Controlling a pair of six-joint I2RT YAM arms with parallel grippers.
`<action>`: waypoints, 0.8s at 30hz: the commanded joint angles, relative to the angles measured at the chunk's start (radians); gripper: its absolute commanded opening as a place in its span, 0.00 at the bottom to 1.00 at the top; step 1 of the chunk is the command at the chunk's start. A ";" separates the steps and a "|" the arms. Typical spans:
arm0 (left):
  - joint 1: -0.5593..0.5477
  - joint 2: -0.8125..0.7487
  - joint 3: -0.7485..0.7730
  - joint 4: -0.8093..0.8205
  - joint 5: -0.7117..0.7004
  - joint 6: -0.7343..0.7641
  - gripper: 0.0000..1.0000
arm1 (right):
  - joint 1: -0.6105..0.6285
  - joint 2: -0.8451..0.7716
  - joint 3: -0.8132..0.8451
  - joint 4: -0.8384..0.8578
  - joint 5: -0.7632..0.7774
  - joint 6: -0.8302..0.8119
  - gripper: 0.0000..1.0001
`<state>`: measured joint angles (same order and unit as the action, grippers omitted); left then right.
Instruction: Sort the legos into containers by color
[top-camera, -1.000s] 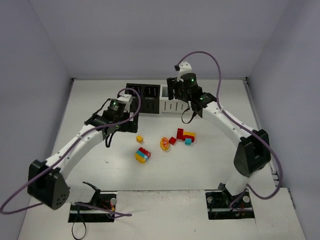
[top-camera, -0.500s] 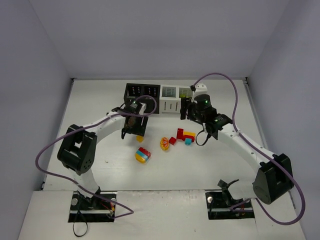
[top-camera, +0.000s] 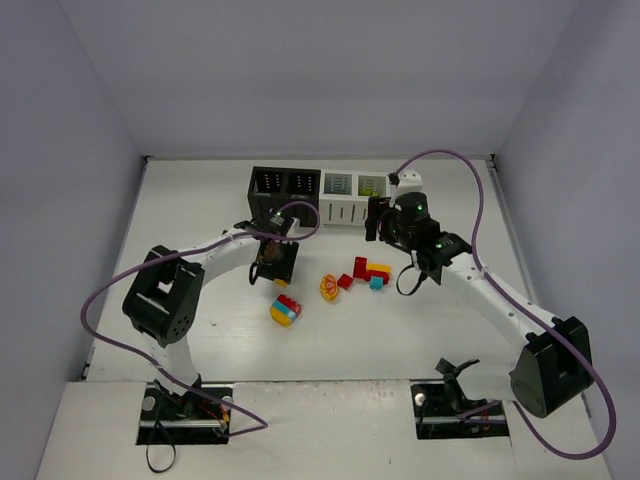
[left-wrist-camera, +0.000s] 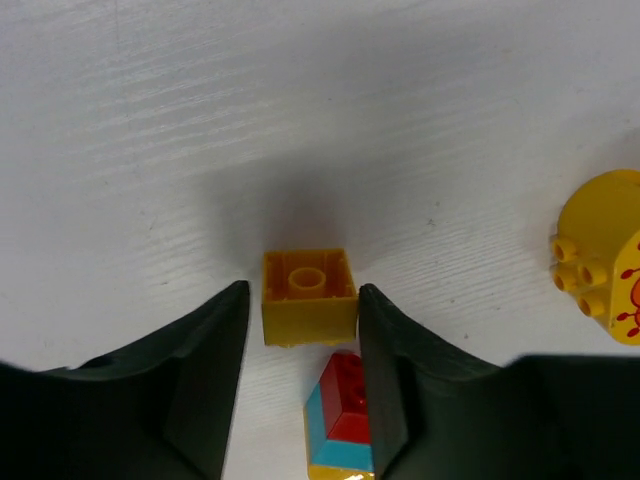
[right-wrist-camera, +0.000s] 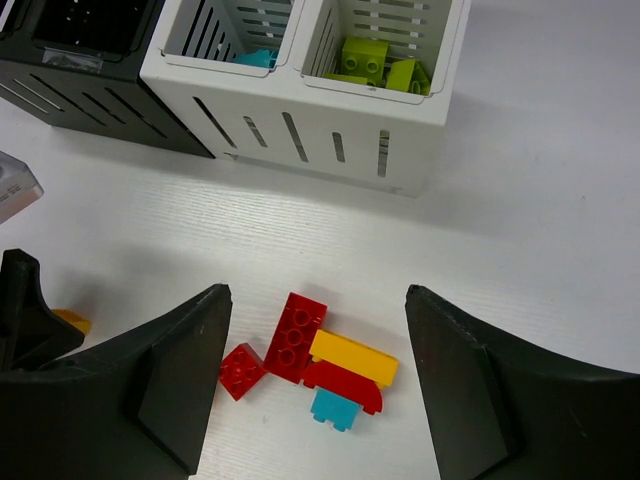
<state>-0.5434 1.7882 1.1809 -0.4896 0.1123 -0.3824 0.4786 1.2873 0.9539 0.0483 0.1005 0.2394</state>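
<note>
Straddling the yellow brick (left-wrist-camera: 308, 292) at frame centre on the surface (left-wrist-camera: 300, 100), the left end effector (left-wrist-camera: 303, 300) is closing on it; the right end effector (right-wrist-camera: 318, 300), open, hovers above the mixed clump (right-wrist-camera: 345, 368).

The worktop (left-wrist-camera: 300, 100) is white and matt, with a fine streaky grain like painted board. The yellow brick (left-wrist-camera: 308, 296) is smooth hard plastic with a soft sheen. The fingers (left-wrist-camera: 200, 390) of the left hand (left-wrist-camera: 303, 305) are dull black plastic. At twelve o'clock from the red-and-yellow clump (right-wrist-camera: 335, 360), the white containers (right-wrist-camera: 300, 130) look like smooth satin plastic.
</note>
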 joint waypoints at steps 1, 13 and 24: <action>-0.003 -0.018 0.000 0.026 -0.026 -0.056 0.39 | -0.008 -0.025 -0.001 0.056 0.008 0.011 0.67; 0.003 -0.214 0.215 -0.043 -0.184 -0.009 0.02 | -0.018 -0.072 -0.012 0.055 -0.002 0.003 0.67; 0.146 -0.012 0.638 -0.014 -0.232 0.115 0.05 | -0.023 -0.144 -0.037 0.036 -0.012 0.014 0.67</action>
<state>-0.4397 1.6947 1.7531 -0.5117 -0.1066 -0.3080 0.4641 1.1885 0.9192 0.0444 0.0891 0.2394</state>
